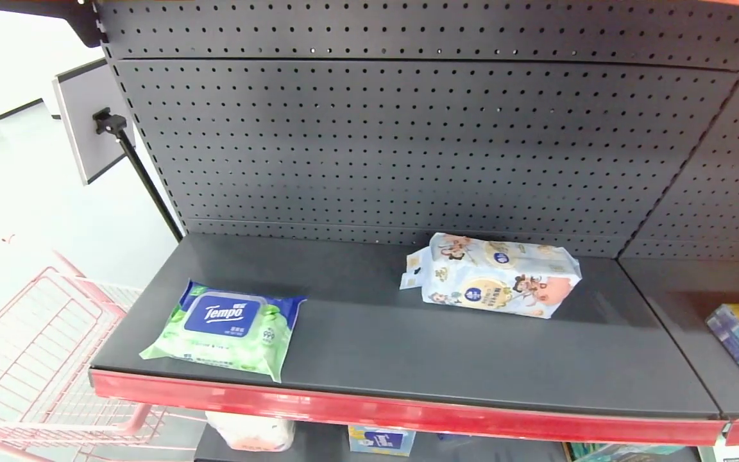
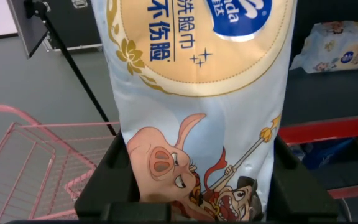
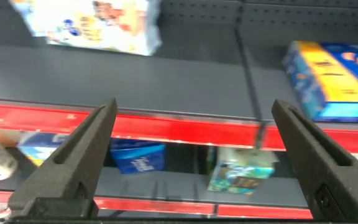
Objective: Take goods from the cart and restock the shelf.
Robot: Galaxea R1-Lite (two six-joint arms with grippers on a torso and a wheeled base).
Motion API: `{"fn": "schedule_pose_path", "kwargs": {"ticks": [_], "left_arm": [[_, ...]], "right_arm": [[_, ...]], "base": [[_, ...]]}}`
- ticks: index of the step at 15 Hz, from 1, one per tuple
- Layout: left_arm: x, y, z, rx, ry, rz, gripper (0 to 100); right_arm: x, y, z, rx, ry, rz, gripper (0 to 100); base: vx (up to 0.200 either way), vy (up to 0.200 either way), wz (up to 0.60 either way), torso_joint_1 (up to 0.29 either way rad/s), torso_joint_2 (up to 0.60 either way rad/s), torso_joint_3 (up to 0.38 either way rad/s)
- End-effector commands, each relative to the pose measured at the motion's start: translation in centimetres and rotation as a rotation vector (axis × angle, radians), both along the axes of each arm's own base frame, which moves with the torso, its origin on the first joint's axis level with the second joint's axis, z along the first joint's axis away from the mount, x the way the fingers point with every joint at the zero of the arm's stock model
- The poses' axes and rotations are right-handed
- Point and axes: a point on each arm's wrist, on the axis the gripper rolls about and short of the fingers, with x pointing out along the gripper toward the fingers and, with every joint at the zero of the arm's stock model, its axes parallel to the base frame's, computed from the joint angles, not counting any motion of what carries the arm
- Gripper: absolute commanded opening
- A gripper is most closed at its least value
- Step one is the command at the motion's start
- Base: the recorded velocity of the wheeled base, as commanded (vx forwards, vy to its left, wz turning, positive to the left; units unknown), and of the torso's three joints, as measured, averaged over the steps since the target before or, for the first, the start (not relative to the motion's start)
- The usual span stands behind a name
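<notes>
The left gripper (image 2: 201, 186) is pinching a pale-blue cartoon-printed soft plastic tissue pack (image 2: 197, 106) upright near the pink wire cart (image 1: 42, 346), probably for lifting it onto the dark grey metal shelf (image 1: 369, 333), while the right gripper (image 3: 191, 155) is hovering with fingers spread wide, holding nothing.

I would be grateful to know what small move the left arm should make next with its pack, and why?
Probably swing the left pincer with its tissue pack rightward over the bare middle of the shelf, between the wipes and the matching pack. The tissue pack is gripped but hangs by the cart, short of the red lip.
</notes>
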Motion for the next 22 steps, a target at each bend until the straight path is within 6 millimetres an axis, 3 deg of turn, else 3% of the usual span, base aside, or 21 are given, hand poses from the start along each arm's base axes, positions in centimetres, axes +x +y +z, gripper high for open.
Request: {"fn": "schedule_pose_path", "kwargs": {"ticks": [1, 6, 7, 8, 9, 10, 11, 12, 15, 20, 22], "left_arm": [[0.0, 0.0, 0.0, 0.000, 0.000, 0.000, 0], [0.2, 0.0, -0.2, 0.026, 0.008, 0.000, 0], [0.2, 0.0, -0.2, 0.043, 0.008, 0.000, 0], [0.2, 0.0, -0.3, 0.045, 0.010, -0.001, 0], [0.4, 0.0, -0.4, 0.045, 0.019, -0.009, 0], [0.5, -0.1, -0.4, 0.046, 0.028, -0.011, 0], [0.6, -0.1, -0.5, 0.046, 0.032, -0.010, 0], [0.9, -0.1, -0.4, 0.049, 0.049, -0.016, 0], [2.0, -0.2, -0.2, 0.056, 0.104, -0.033, 0], [2.8, -0.4, 0.2, 0.050, 0.141, -0.129, 0], [2.8, -0.4, 0.4, 0.050, 0.136, -0.129, 0]], "right_arm": [[0.0, 0.0, 0.0, 0.000, 0.002, 0.000, 100], [0.0, 0.0, 0.8, -0.011, -0.010, 0.017, 100], [1.7, 0.1, 9.0, 0.020, 0.012, 0.054, 100], [3.6, 0.2, 13.2, 0.045, 0.019, 0.079, 100], [6.0, 0.4, 16.2, 0.009, 0.045, 0.141, 100], [7.9, 0.6, 17.2, -0.037, 0.081, 0.188, 100], [10.1, 1.0, 17.5, -0.072, 0.135, 0.233, 100], [13.0, 1.7, 16.2, -0.081, 0.259, 0.302, 100], [17.3, 3.9, 13.0, -0.056, 0.482, 0.549, 100], [26.6, 6.2, 10.3, -0.079, 0.487, 0.728, 100], [28.9, 6.8, 9.7, -0.074, 0.466, 0.789, 100]], "base": [[0.000, -0.200, 0.00, -0.007, 0.01, 0.002], [0.000, -0.120, 0.00, 0.000, 0.00, 0.001], [0.000, 0.000, 0.00, 0.000, 0.00, 0.000], [0.000, 0.000, 0.00, 0.000, 0.00, 0.000], [0.000, 0.000, 0.00, 0.000, 0.00, 0.000], [0.000, 0.000, 0.00, 0.000, 0.00, 0.000], [0.000, 0.000, 0.00, 0.000, 0.00, 0.000], [0.000, 0.000, 0.00, 0.000, 0.00, 0.000], [0.000, 0.000, 0.00, 0.000, 0.00, 0.000], [0.000, 0.000, 0.00, 0.000, 0.00, 0.000], [0.000, 0.000, 0.00, 0.000, 0.00, 0.000]]}}
